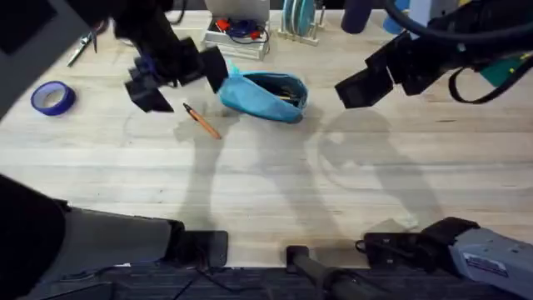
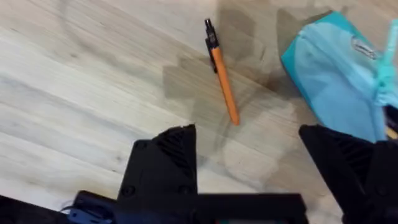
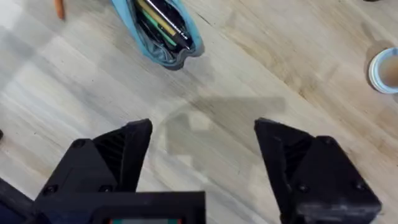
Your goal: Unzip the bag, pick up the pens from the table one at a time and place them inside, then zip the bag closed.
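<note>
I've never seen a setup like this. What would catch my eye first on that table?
Probably the teal bag lying unzipped near the table's far middle, with pens already inside. Just to its left lies a lone orange pen on the bare wood. The left pincer hangs open above that pen, while the right pincer hangs open to the bag's right.

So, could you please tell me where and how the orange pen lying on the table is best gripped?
Probably at mid-barrel, coming straight down from above: the orange pen lies flat on the table, clear of the bag, and the open left gripper should close across its thin width.
</note>
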Available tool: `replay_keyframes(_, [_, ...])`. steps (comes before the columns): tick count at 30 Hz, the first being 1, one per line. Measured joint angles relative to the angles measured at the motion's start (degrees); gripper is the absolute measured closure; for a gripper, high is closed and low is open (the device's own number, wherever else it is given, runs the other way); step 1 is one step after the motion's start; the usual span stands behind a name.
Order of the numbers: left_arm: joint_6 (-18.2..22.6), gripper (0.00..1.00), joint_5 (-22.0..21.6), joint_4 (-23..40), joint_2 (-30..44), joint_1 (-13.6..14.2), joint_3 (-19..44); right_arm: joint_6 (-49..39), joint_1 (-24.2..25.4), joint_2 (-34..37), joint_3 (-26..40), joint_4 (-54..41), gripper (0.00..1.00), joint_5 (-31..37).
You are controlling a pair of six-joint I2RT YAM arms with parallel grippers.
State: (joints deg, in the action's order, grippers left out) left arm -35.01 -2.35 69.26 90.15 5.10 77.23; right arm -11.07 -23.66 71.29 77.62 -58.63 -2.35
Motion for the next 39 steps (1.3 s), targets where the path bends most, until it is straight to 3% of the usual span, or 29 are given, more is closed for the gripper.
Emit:
replay_keyframes(10, [-7.34, 0.007, 2.59, -8.01, 0.0, 0.0, -12.32, 0.0, 0.0, -0.02, 0.0, 0.0, 0.004, 0.02])
replay_keyframes(17, [-10.02, 0.007, 2.91, -12.33, 0.0, -0.3, -17.52, 0.0, 0.0, -0.02, 0.0, 0.0, 0.004, 0.0])
replay_keyframes(25, [-14.83, 0.007, 3.66, -17.32, -0.32, -5.3, -24.04, 0.0, 0.0, -0.01, 0.0, 0.0, 0.003, 0.0])
replay_keyframes(33, [-12.93, 0.007, 4.44, -21.54, -1.38, -6.01, -24.59, 0.0, 0.0, -0.02, 0.0, 0.0, 0.004, 0.0])
replay_keyframes(39, [-9.27, 0.006, 4.43, -24.04, -1.38, -6.01, -24.59, 0.0, 0.0, -0.02, 0.0, 0.0, 0.005, 0.02])
